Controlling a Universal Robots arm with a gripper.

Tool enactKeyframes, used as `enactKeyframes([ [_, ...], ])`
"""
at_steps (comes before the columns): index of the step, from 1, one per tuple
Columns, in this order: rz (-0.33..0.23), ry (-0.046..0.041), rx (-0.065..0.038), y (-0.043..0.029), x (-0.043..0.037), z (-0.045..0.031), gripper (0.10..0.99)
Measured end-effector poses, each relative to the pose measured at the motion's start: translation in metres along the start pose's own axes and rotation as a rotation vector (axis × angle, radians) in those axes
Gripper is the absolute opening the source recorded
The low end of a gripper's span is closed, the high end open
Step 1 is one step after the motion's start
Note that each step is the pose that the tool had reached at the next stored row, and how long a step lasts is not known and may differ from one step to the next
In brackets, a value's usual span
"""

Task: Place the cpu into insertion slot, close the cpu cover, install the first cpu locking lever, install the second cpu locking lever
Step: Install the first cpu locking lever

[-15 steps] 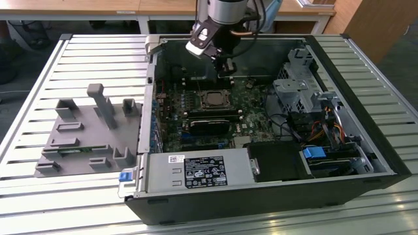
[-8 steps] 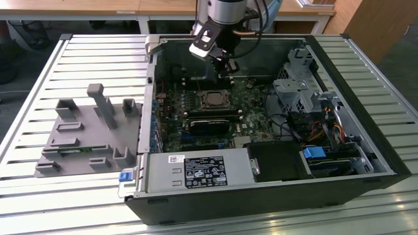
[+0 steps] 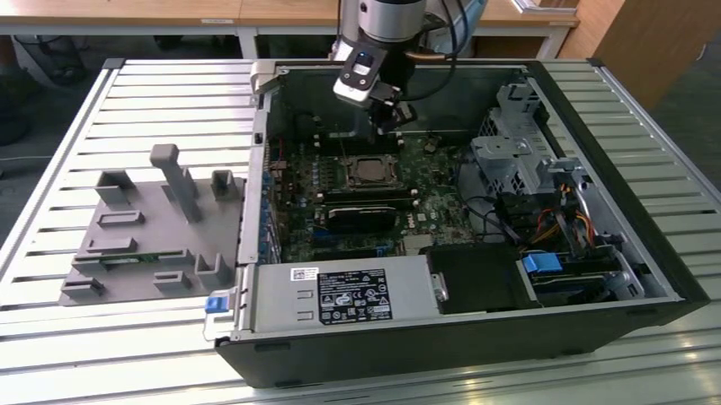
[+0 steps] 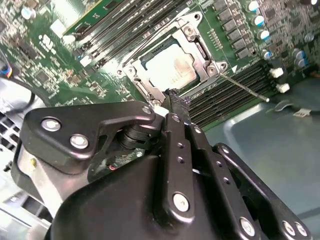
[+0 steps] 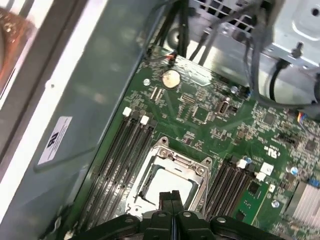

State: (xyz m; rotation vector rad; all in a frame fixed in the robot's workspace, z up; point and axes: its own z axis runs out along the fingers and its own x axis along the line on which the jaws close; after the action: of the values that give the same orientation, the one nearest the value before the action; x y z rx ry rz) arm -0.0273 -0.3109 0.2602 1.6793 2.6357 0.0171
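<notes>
Gripper (image 3: 391, 118), fingers pinched together and empty, hangs at upper centre of the exterior view; the cpu (image 3: 370, 172) sits in the insertion slot (image 3: 347, 173) just below it, framed by the cpu cover (image 3: 391, 171).

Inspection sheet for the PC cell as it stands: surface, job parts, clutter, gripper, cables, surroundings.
Surface: slatted metal table carrying an open PC case.
Job's things: cpu seated with the cover lying flat around it; one thin lever sticks out sideways, seemingly unlatched.
Clutter: grey fixture tray beside the case, on the exterior view's left.
Gripper: gripper shut, nothing seen held, tips beside the cover.
Cables: orange and blue cables inside the case, apart from the cover.
Surroundings: wooden desks behind the table.
</notes>
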Motion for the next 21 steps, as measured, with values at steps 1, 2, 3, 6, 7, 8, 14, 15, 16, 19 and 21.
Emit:
enactKeyframes([
  [1, -0.015, 0.0002, 0.000, 0.0000, 0.0000, 0.0000, 0.106],
  [2, -0.030, 0.0005, 0.000, 0.0000, 0.0000, 0.0000, 0.106],
  [3, -0.045, 0.0008, 0.000, 0.0000, 0.0000, 0.0000, 0.106],
  [6, -0.089, 0.0016, -0.001, 0.0000, 0.0000, 0.0000, 0.106],
  [7, -0.105, 0.0019, -0.001, 0.0000, 0.0000, 0.0000, 0.106],
  [8, -0.121, 0.0022, -0.001, 0.0000, 0.0000, 0.0000, 0.106],
  [14, -0.202, 0.0037, -0.002, 0.0000, 0.0000, 0.0000, 0.106],
  [15, -0.215, 0.0039, -0.002, 0.0000, 0.0000, 0.0000, 0.106],
  [16, -0.228, 0.0041, -0.002, 0.0000, 0.0000, 0.0000, 0.106],
  [19, -0.263, 0.0047, -0.002, 0.0000, 0.0000, 0.0000, 0.106],
  [21, -0.285, 0.0052, -0.002, 0.0000, 0.0000, 0.0000, 0.106],
])
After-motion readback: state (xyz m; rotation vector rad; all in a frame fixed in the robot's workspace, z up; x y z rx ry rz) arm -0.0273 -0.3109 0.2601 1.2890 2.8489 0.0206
